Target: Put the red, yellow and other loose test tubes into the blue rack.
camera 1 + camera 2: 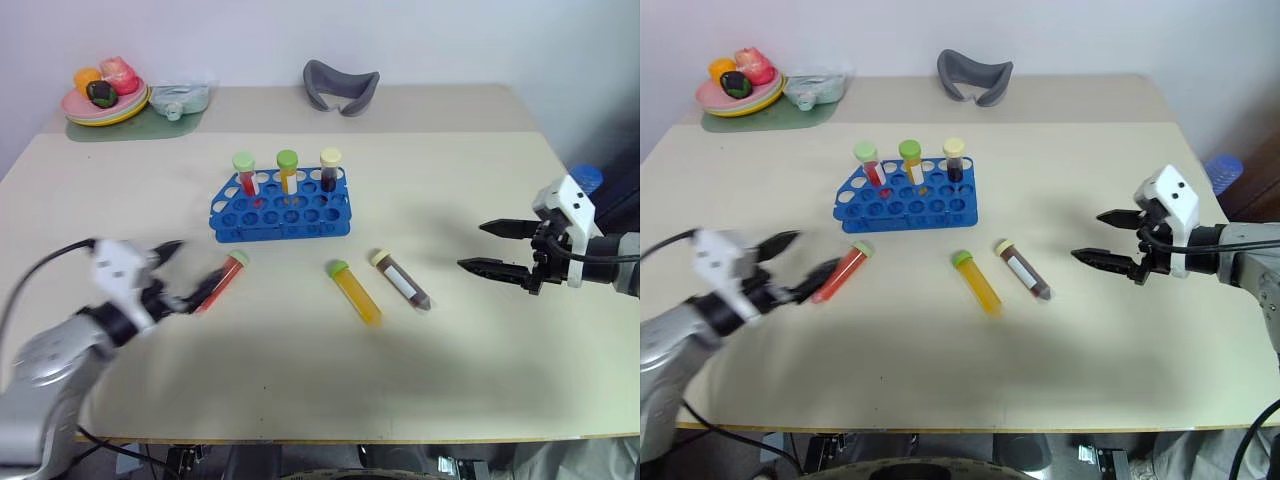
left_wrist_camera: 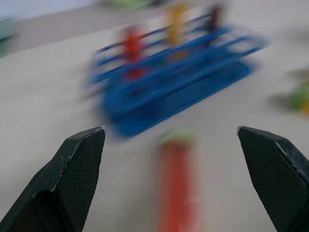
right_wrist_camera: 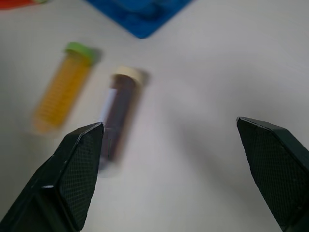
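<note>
The left gripper (image 1: 178, 275) hangs with its fingers spread wide and empty, just left of the red test tube (image 1: 222, 281) lying in front of the blue rack (image 1: 281, 205) — three capped tubes stand in that rack. Right of the red one lie the yellow test tube (image 1: 355, 291) and the dark brown test tube (image 1: 402, 280); further right of the rack the right gripper (image 1: 490, 247) hovers, also spread wide and empty.

Test tubes, all told: six.
Upright in the blue rack (image 1: 281, 208): three, a red-filled tube (image 1: 246, 174), a yellow-filled tube (image 1: 288, 171) and a dark-filled tube (image 1: 330, 169).
Loose on the table (image 1: 300, 370): three, a red tube (image 1: 222, 282), a yellow tube (image 1: 355, 292) and a dark tube (image 1: 401, 280).
Racks: one.
Grey curved object (image 1: 341, 87) at the far edge: one.
Plates of fruit (image 1: 104, 98): one stack.
</note>
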`<state>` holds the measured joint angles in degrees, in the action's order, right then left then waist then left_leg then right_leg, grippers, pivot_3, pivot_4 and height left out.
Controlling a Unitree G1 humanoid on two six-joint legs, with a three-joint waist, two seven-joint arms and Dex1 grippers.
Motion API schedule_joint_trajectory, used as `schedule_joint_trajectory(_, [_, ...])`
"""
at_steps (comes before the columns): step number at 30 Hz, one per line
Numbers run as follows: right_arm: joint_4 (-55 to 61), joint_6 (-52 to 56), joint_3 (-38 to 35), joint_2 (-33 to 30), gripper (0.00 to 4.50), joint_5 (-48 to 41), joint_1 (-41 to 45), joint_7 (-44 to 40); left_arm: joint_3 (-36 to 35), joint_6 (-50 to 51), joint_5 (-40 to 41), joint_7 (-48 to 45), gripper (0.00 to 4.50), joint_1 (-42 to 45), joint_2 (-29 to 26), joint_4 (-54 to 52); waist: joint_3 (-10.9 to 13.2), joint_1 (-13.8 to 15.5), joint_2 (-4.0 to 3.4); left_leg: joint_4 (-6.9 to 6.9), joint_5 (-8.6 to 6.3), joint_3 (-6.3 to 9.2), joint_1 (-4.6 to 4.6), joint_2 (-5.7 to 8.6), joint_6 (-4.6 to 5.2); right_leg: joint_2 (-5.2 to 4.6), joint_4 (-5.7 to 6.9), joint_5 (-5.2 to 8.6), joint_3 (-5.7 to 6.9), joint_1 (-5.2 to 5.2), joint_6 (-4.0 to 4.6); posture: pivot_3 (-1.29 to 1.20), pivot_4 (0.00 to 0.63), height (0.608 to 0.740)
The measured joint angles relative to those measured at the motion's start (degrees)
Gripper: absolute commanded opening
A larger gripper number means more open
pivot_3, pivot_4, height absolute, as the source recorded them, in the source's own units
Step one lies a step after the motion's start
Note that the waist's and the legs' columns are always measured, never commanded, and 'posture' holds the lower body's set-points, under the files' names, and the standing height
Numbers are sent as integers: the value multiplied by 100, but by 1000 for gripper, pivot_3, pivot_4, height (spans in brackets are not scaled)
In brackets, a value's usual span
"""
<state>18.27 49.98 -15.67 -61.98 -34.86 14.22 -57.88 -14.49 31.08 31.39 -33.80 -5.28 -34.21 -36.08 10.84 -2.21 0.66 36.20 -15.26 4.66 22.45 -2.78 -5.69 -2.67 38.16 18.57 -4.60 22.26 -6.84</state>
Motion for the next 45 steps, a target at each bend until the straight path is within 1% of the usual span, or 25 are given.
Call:
schedule_joint_trajectory(1, [252, 158, 11, -59, 4500, -11, -13, 119, 449, 1, -87, -87, 4470, 225, -27, -31, 0, 1, 0, -2, -1, 0, 0, 0, 1, 0, -3, 0, 0, 1, 0, 0, 150, 740])
schedule_joint_trajectory(3, [572, 459, 55, -56, 4500, -13, -23, 407, 929, 2, -154, -184, 4470, 456, -15, -27, 0, -18, -1, -5, -2, 0, -1, -1, 3, 2, -2, 0, 0, 3, 0, 0, 150, 740])
schedule_joint_trajectory(5, [833, 946, 206, 19, 4500, -39, -4, 812, 1248, -8, -134, -289, 4470, 671, 109, -13, -1, -39, -2, -4, -2, 0, -1, -2, 3, 4, 2, 0, -1, 6, 1, 0, 150, 740])
schedule_joint_trajectory(6, [976, 1296, 285, 144, 4500, -80, 90, 1063, 1389, -23, -151, -387, 4470, 726, 80, 10, -1, -50, -3, -5, -2, 0, -5, -3, 4, 6, 5, 0, -4, 6, 1, 0, 150, 740])
schedule_joint_trajectory(8, [1319, 2139, 484, 536, 4500, -257, 427, 1599, 1708, -107, -263, -701, 4470, 797, -89, 59, -3, -63, -10, -4, -1, 0, -6, -3, 3, 8, 9, 0, -5, 8, 2, 0, 150, 740])
schedule_joint_trajectory(10, [1646, 3167, 629, 1224, 4500, -338, 954, 2183, 1905, -268, -395, -1004, 4470, 802, -272, 205, -3, -74, -10, -3, -1, 2, -6, -3, 3, 11, 10, 0, -5, 7, 3, 0, 150, 740])
schedule_joint_trajectory(12, [1804, 3832, 762, 1720, 4500, -336, 1310, 2698, 1972, -402, -478, -1206, 4470, 816, -351, 357, -4, -32, -9, -2, -1, 3, -3, -2, 3, 8, 8, 0, -3, 7, 3, 0, 150, 740])
schedule_joint_trajectory(13, [1862, 4035, 827, 1945, 4500, -298, 1439, 3006, 1988, -477, -518, -1300, 4470, 823, -406, 463, -4, -24, -9, -3, -1, 4, 2, -1, 3, 7, 4, 0, -2, 10, 3, 0, 150, 740])
schedule_joint_trajectory(15, [1873, 4196, 916, 2138, 4500, -318, 1491, 3554, 1991, -641, -628, -1460, 4470, 820, -500, 645, -4, 29, -9, -5, -2, 4, 9, 1, 3, 2, -6, 1, 2, 9, 2, 0, 150, 740])
schedule_joint_trajectory(19, [1693, 4213, 1101, 2146, 4500, -796, 1722, 4455, 2045, -935, -844, -1703, 4470, 824, -585, 1028, -3, 20, -9, -6, -2, 4, 16, 2, 4, 0, -5, 1, 2, 20, 2, 0, 150, 740])
schedule_joint_trajectory(23, [1165, 4213, 1245, 2120, 4500, -1725, 2122, 5443, 2076, -1065, -893, -1806, 4470, 839, -522, 1114, -3, -34, -9, -5, -2, 4, 10, 0, 5, 2, 3, 0, 1, 17, 2, 0, 150, 740])
schedule_joint_trajectory(26, [511, 4214, 1545, 1966, 4500, -2877, 2340, 6530, 2141, -1169, -950, -1861, 4470, 817, -503, 1124, -3, -37, -9, -6, -2, 4, 11, -2, 5, 3, 5, 0, 1, 19, 2, 0, 150, 740])
schedule_joint_trajectory(29, [-140, 4214, 1934, 1899, 4500, -4199, 2687, 7630, 2172, -1218, -965, -1901, 4470, 774, -501, 1131, -2, -50, -10, -4, -2, 3, 12, -2, 6, 3, 7, 0, -1, 21, 2, 0, 150, 740])
schedule_joint_trajectory(31, [-571, 4154, 2270, 1864, 4500, -5127, 2969, 8507, 2173, -1322, -968, -1942, 4470, 712, -502, 1131, -2, -47, -10, -4, -2, 3, 13, -3, 6, 3, 8, 0, -1, 22, 2, 0, 150, 740])
schedule_joint_trajectory(35, [-996, 3350, 3355, 1451, 4500, -6950, 3262, 10166, 2173, -1443, -1001, -1964, 4470, 464, -505, 1127, -2, -41, -9, -3, -4, 3, 21, -3, 9, 2, 3, 1, -1, 27, 2, 0, 150, 740])
schedule_joint_trajectory(37, [-1151, 3006, 3832, 1428, 4500, -7460, 3406, 10707, 2171, -1484, -1032, -1957, 4470, 370, -506, 1109, -2, -42, -10, -3, -4, 3, 21, -3, 9, 3, 5, 1, -1, 28, 2, 0, 150, 740])
schedule_joint_trajectory(41, [-1394, 2708, 4345, 1458, 4500, -7681, 3579, 11188, 2165, -1526, -1068, -1936, 4470, 265, -509, 1004, -2, -42, -10, -4, -4, 3, 23, -3, 9, 3, 6, 1, -1, 32, 3, 0, 150, 740])
schedule_joint_trajectory(45, [-1725, 2655, 4572, 1622, 4500, -7687, 3795, 11438, 2166, -1489, -1073, -1832, 4470, 260, -510, 826, -2, -42, -12, -4, -4, 3, 25, -4, 9, 5, 7, 1, -1, 36, 3, 0, 150, 740])
